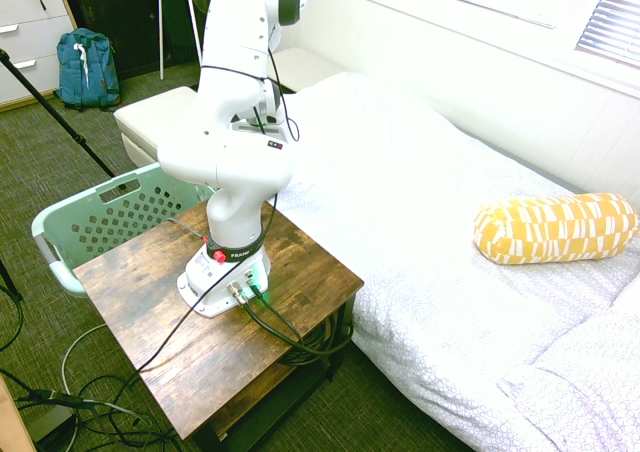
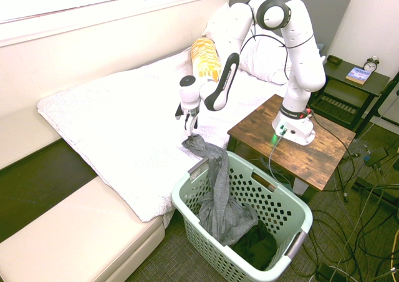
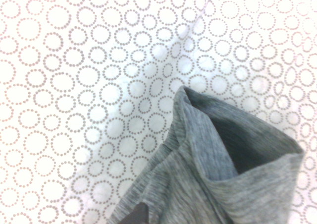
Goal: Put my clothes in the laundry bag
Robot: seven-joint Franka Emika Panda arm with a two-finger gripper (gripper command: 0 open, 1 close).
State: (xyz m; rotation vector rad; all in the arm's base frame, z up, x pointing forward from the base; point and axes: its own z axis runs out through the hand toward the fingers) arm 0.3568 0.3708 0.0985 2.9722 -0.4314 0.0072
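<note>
The clothes [image 2: 219, 198], a grey-blue garment, hang over the near rim of the mint-green laundry bag [image 2: 282, 198]. Most of the fabric drapes down inside it, while the top end is held up in my gripper. My gripper [image 2: 189, 127] points down at that top end, fingers closed on the cloth. The wrist view shows a folded tip of the clothes [image 3: 223, 179] held up above the circle-patterned sheet. In the first exterior view the arm hides the gripper and the clothes; only part of the laundry bag [image 1: 100, 217] shows there.
A darker piece of fabric [image 2: 257, 244] lies on the basket floor. A yellow pillow [image 2: 204, 57] sits on the white bed [image 2: 118, 116]. The wooden table [image 2: 298, 146] stands beside the basket, and a cream bench [image 2: 75, 232] at the bed's foot. A teal backpack [image 1: 85, 67] leans by the drawers.
</note>
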